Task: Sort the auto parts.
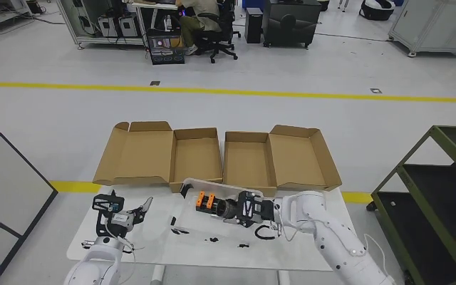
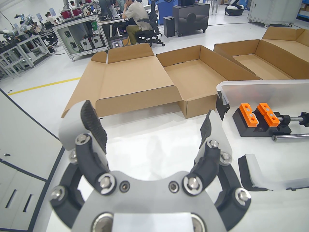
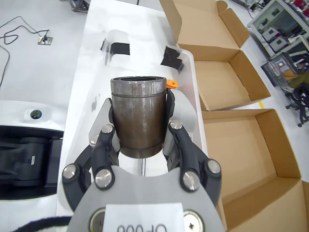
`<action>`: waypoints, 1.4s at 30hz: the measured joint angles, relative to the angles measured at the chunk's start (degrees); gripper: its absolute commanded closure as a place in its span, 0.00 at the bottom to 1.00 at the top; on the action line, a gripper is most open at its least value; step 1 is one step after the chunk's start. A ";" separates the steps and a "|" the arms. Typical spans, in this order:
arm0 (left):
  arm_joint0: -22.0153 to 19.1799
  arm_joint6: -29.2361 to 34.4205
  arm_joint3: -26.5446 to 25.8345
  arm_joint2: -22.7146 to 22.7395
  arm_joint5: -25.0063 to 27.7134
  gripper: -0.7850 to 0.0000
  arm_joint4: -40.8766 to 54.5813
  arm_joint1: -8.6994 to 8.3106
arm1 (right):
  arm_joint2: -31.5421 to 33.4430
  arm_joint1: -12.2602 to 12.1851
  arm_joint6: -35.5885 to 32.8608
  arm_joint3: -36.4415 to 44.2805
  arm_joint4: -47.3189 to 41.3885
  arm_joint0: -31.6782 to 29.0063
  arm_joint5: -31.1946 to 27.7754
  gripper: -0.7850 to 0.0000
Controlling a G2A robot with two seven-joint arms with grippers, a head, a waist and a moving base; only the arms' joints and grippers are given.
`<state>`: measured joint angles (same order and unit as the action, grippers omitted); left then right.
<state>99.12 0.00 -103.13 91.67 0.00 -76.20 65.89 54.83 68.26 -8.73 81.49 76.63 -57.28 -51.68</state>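
My right gripper [image 3: 140, 103] is shut on a dark steel cylinder sleeve [image 3: 138, 121], held above the clear plastic bin [image 3: 193, 73]. From above, the cylinder [image 1: 224, 207] hangs over the bin's [image 1: 214, 185] middle, beside a black vise with orange jaws [image 1: 206, 201]. My left gripper [image 2: 149, 124] stands open and empty over the table's left part [image 1: 139, 211]. The vise [image 2: 260, 121] lies inside the bin [image 2: 265, 85] to its right. The bin's near corner has black tape on it.
Two open cardboard boxes [image 1: 196, 158] [image 1: 249, 160] stand along the table's far edge behind the bin. Small patches of black tape are on the bin, and a black cable loops from my right arm. A green cart [image 1: 420, 192] stands off to the right.
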 measured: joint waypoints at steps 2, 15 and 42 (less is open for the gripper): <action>0.00 0.00 0.00 0.00 0.00 0.00 0.00 0.00 | 0.02 0.00 -0.05 0.06 0.04 -0.03 0.45 1.00; 0.00 0.00 0.00 0.00 0.00 0.00 0.00 0.00 | 13.21 -1.89 11.77 -3.05 -16.02 -0.61 -2.50 1.00; 0.00 0.00 0.00 0.00 0.00 0.00 0.00 0.00 | -7.75 10.91 -19.35 -54.43 -35.01 30.43 22.10 0.84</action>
<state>99.12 0.00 -103.13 91.67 0.00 -76.20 65.89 47.08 79.17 -28.08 27.05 41.61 -26.85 -29.58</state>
